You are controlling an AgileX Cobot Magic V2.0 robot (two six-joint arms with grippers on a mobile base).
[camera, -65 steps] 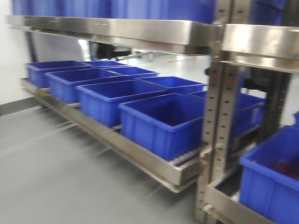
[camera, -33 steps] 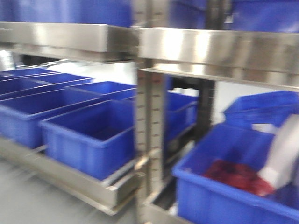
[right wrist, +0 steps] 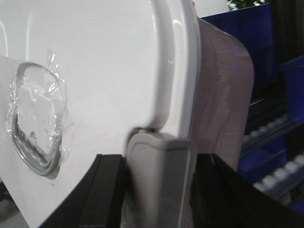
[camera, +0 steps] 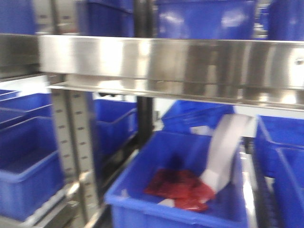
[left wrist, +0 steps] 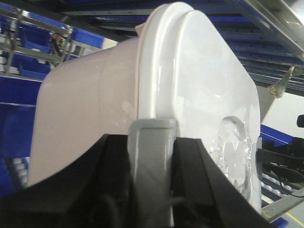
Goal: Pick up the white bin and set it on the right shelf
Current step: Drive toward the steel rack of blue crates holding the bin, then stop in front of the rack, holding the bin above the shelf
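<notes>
Motion blur; glare on shelf rail [camera: 166, 59]

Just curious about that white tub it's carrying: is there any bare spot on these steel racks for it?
Hardly any in view. Blue crates fill the level above the steel rail; below it more stand side by side, the middle crate holding red material. Only the gap between rail and crate rims is free, and the left crate looks empty.
</notes>
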